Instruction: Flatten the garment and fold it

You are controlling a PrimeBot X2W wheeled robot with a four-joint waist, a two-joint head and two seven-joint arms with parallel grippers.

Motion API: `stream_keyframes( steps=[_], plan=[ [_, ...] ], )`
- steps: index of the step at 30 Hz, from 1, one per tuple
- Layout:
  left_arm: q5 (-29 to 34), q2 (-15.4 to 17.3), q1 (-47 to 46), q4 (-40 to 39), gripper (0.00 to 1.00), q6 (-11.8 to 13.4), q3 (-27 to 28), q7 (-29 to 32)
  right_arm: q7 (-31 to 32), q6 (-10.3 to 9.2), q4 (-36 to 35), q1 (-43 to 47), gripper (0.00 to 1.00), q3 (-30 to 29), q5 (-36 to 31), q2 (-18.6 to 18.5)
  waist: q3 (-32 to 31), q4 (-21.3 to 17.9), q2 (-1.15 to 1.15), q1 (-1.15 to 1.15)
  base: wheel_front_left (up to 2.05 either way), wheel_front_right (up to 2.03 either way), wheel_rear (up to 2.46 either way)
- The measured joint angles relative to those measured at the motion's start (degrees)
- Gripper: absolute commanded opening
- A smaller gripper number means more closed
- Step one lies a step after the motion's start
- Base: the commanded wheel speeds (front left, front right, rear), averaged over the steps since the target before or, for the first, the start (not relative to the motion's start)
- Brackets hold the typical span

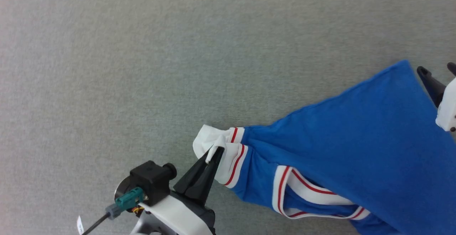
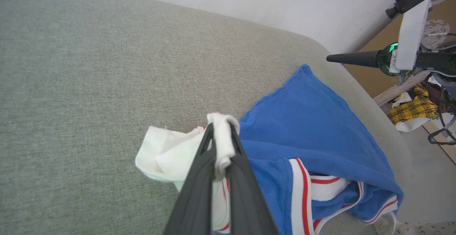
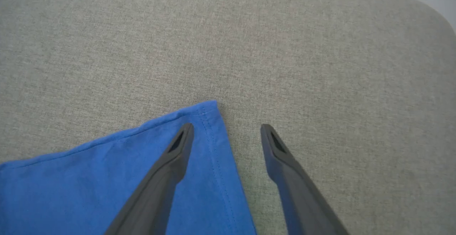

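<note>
Garment [image 1: 349, 149]: lower right of head view, on tabletop [image 1: 142, 49], bunched, not yet flat. Left pincer [image 1: 216, 152] pinches white sleeve [image 1: 208, 138]. Right pincer [image 3: 227, 127] spread, empty, straddling blue corner [image 3: 208, 110]. Cloth probably light, limp and stretchy: grip hems and corners.

A grey-green woven fabric surface [image 1: 142, 49] carried everything (the weave fine and even), and in the left wrist view its far edge curved round into a padded corner. The garment [image 1: 338, 149] lay directly on it toward the right. It was royal blue, spread wide at the hem and gathered narrow toward the white sleeve [image 1: 208, 138]. One hem corner [image 3: 208, 110] rested flat on the weave. The red-and-white striped trim [image 1: 285, 188] lay rumpled along the near side.
</note>
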Motion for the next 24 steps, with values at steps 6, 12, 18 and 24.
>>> stream_keyframes(
  steps=[6, 12, 18, 24],
  plan=[
    [0.01, -0.82, -1.02, 0.73, 0.00, -0.46, -0.18, -0.68, -0.27, 0.00, 4.08, -1.36, 1.00, 1.87, 0.62, -1.35, 2.94, 2.08, 0.00, -0.01, 0.00, 0.00, 0.00],
    [0.02, -1.48, -1.90, 1.31, 0.00, -0.52, -0.26, -0.75, -0.96, 0.00, 6.68, -2.56, 0.78, 2.89, 1.60, -2.59, 5.09, 3.63, 0.00, -0.02, 0.00, 0.00, 0.00],
    [-0.02, -1.63, -2.11, 1.71, 0.00, -0.52, 0.03, -1.21, 2.57, 0.00, 6.47, -3.40, 0.00, 3.27, 3.63, -3.09, 5.24, 4.02, 0.00, -0.02, 0.00, 0.00, 0.00],
    [-0.05, -1.48, -2.16, 2.93, 0.00, -0.60, 0.64, -1.93, 0.82, 0.00, 6.33, -3.08, 0.00, 3.05, 3.59, -1.36, 3.29, 3.19, 0.00, -0.02, 0.00, 0.00, 0.00]
  ],
)
